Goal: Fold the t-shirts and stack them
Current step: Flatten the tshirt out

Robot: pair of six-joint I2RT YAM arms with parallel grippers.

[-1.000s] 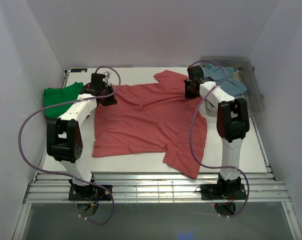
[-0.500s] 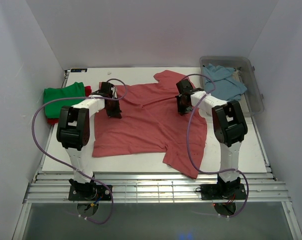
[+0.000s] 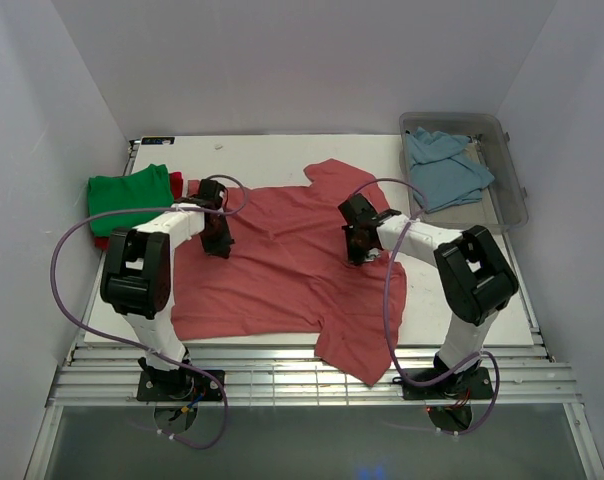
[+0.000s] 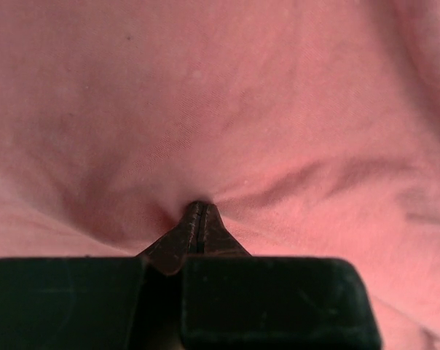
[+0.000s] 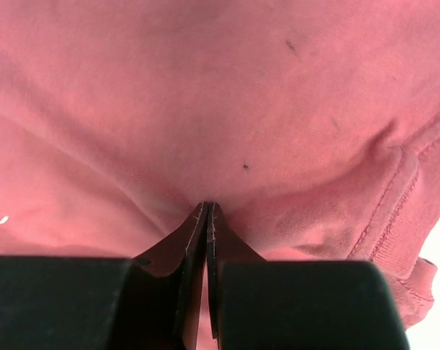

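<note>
My left pincer [image 4: 197, 209] and right pincer [image 5: 207, 207] are both clamped on the salmon-pink shirt [image 3: 282, 260]. Green shirt [image 3: 130, 190] sits left, blue shirt [image 3: 440, 168] in the bin [image 3: 514, 200] upper right. The pink one has been dragged lower in frame.

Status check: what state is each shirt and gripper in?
salmon-pink t-shirt: spread out, unfolded.
green t-shirt: folded, atop the red t-shirt.
red t-shirt: mostly hidden, edges showing.
light blue t-shirt: crumpled in clear bin.
left gripper: shut on salmon-pink t-shirt.
right gripper: shut on salmon-pink t-shirt.
</note>
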